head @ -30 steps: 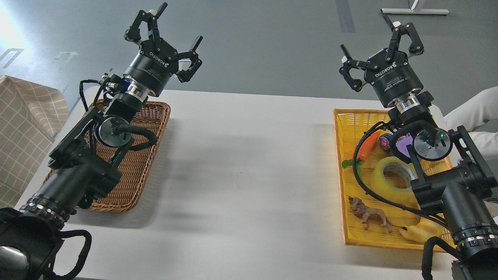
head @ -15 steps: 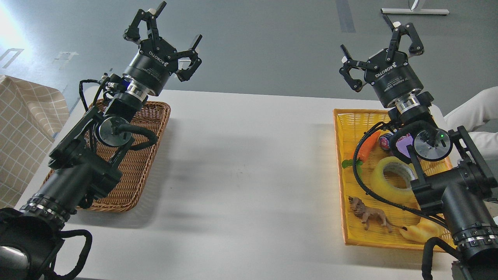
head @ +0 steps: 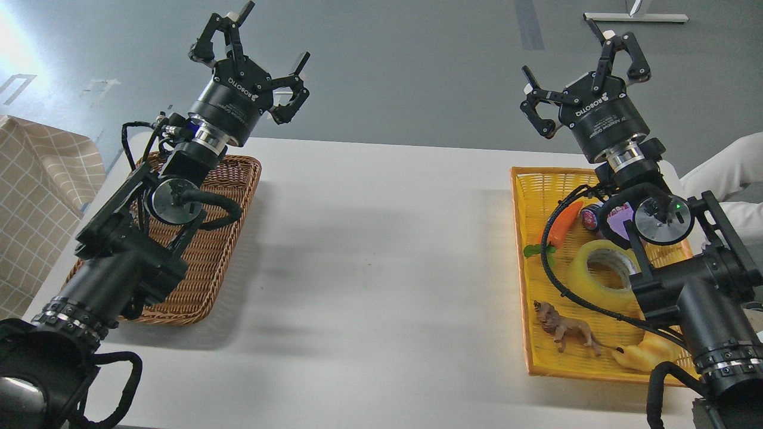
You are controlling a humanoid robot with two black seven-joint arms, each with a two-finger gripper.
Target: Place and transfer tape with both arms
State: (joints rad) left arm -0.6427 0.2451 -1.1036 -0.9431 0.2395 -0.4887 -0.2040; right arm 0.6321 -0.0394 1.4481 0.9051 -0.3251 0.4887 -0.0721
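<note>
Almost nothing has moved since earlier. Both arms hover with jaws spread, holding nothing: left gripper (head: pixel 253 56), right gripper (head: pixel 581 71). The tape (head: pixel 599 275) lies untouched in the yellow basket (head: pixel 520 250) at four o'clock; nothing is done.

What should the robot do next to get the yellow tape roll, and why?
Probably lower the right gripper toward the tape. The tape lies in the yellow basket under the right arm, and that gripper is open, empty and raised high above it. The left gripper is far off, above the brown wicker basket.
</note>
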